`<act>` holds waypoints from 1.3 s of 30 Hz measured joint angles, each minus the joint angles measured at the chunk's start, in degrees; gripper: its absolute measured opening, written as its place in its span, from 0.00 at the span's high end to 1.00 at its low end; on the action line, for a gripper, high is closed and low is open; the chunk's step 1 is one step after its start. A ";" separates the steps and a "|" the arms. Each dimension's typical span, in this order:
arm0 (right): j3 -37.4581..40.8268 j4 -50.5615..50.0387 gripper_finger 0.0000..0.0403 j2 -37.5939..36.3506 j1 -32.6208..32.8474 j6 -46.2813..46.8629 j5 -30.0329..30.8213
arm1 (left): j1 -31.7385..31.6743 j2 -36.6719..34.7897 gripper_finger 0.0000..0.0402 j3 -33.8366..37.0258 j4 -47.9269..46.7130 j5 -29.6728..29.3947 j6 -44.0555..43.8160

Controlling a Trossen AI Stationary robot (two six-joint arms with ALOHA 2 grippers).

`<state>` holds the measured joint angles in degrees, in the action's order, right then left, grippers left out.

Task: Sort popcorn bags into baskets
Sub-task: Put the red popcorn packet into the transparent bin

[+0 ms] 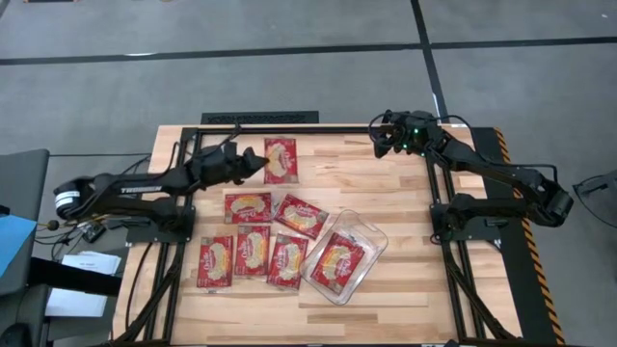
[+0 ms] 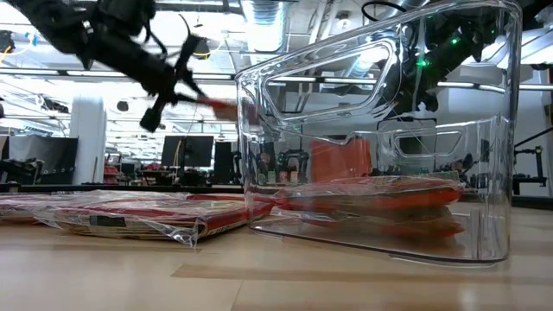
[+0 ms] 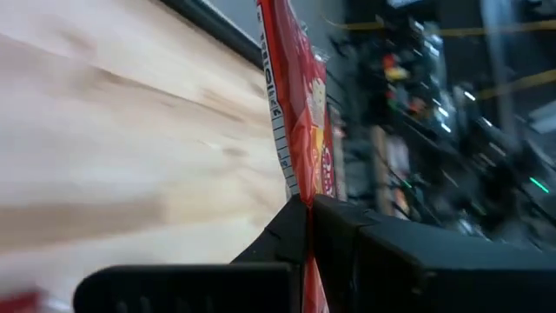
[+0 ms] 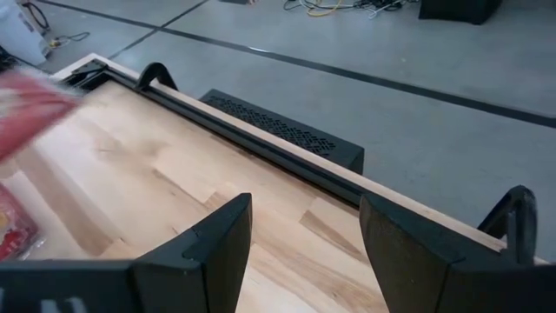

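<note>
My left gripper [image 1: 255,160] is shut on a red popcorn bag [image 1: 281,160] and holds it in the air over the far left part of the table. Several more red popcorn bags [image 1: 254,253] lie flat on the wood in the middle and near the front. The clear plastic basket [image 1: 371,234] stands to their right with a red bag [image 1: 337,260] lying in it. My right gripper [image 4: 304,239] hangs open over the table's far right part with nothing between its fingers. My left gripper pinches the bag's left edge [image 3: 301,196] between its two fingers. The fingers come nearly level from the table's left side. The bag sticks out beyond the fingertips toward the right, printed face up, lifted clear of the table [image 2: 220,105].
A black frame [image 1: 289,128] runs along the table's far edge and down both sides by the arm bases. Bare wood lies between the held bag and my right gripper, and along the front edge. The basket [image 2: 380,130] fills the right of the low view.
</note>
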<state>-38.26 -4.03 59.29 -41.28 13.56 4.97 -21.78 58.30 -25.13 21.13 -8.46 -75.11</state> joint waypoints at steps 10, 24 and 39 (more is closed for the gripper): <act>0.00 -0.26 0.41 0.00 -2.67 -0.54 -0.38 | 17.14 3.53 1.00 -16.12 -11.70 -4.96 4.14; 0.00 -1.08 0.41 0.00 -3.52 -0.61 -0.46 | 27.84 25.17 1.00 -33.97 -16.27 -0.12 7.24; 0.00 -3.40 0.41 0.00 -3.50 -2.92 -0.48 | 32.39 36.62 1.00 -38.63 -15.87 0.81 1.41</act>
<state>-38.26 -7.44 59.29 -44.77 10.64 4.49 10.61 94.92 -63.76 5.26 -7.65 -73.70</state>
